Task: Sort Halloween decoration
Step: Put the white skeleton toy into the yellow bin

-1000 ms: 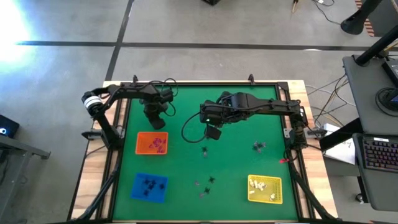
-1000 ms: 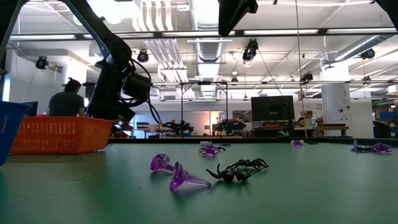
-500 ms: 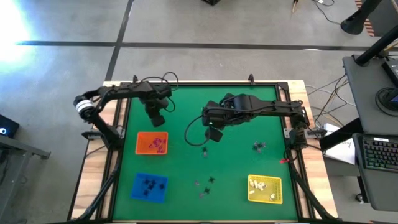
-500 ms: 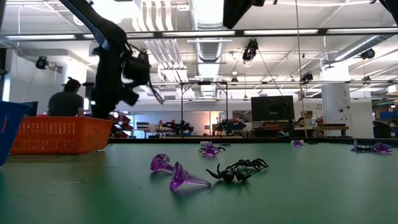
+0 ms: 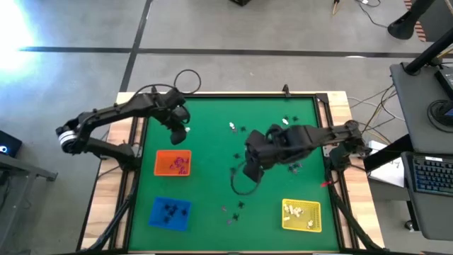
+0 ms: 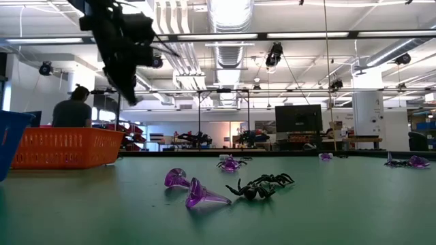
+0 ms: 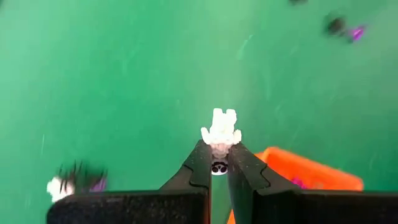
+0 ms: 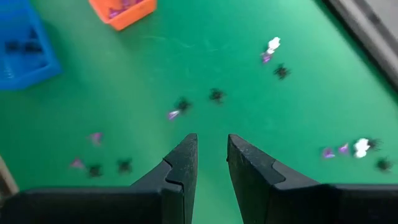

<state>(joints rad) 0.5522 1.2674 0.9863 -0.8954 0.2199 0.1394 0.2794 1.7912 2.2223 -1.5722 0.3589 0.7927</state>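
Note:
My left gripper [image 7: 216,151] is shut on a tiny white trinket [image 7: 219,129] and hangs high over the table's far left part [image 5: 180,131], beyond the orange tray [image 5: 173,163]; the low view shows it well above the table [image 6: 131,95]. My right gripper [image 8: 211,148] is open and holds nothing, above the table's middle [image 5: 249,170]. Black, purple and white trinkets lie loose on the green mat, some near the far edge [image 5: 237,129] and some near the near edge [image 5: 233,211]. Purple cones [image 6: 194,190] and a black spider [image 6: 262,185] lie closest in the low view. My left gripper pinches the white trinket by its lower end [image 7: 219,147] between the two fingertips. Most of the trinket sticks out past the tips. It is lifted clear of the table.
The orange tray holds purple pieces, the blue tray [image 5: 170,212] black ones, the yellow tray [image 5: 301,215] white ones. More loose trinkets lie to the right [image 5: 295,167]. A raised frame runs round the mat. A person sits far behind the table [image 6: 71,112].
My left gripper has risen well above the table by the orange tray, while that arm's elbow has swung out past the table's left edge. My right gripper has moved from the table's far middle toward the near edge and slightly right, leaving the low view.

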